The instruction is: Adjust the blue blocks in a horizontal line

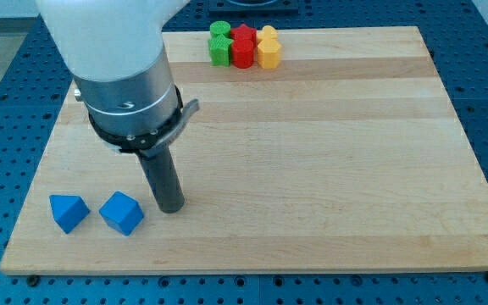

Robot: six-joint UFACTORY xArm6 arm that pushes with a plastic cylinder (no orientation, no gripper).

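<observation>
Two matte blue blocks, a triangular one [68, 212] and a cube-like one [122, 213], sit side by side near the board's [329, 169] near-left corner, my tip [172, 207], a fingerless rod, just right of them, green [219, 44], red [243, 46] and yellow [268, 47] blocks far away.

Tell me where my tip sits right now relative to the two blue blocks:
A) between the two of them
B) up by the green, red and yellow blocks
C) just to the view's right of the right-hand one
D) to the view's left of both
C: my tip stands just to the view's right of the right blue block, with the left blue block further left, near the board's bottom-left corner.
</observation>
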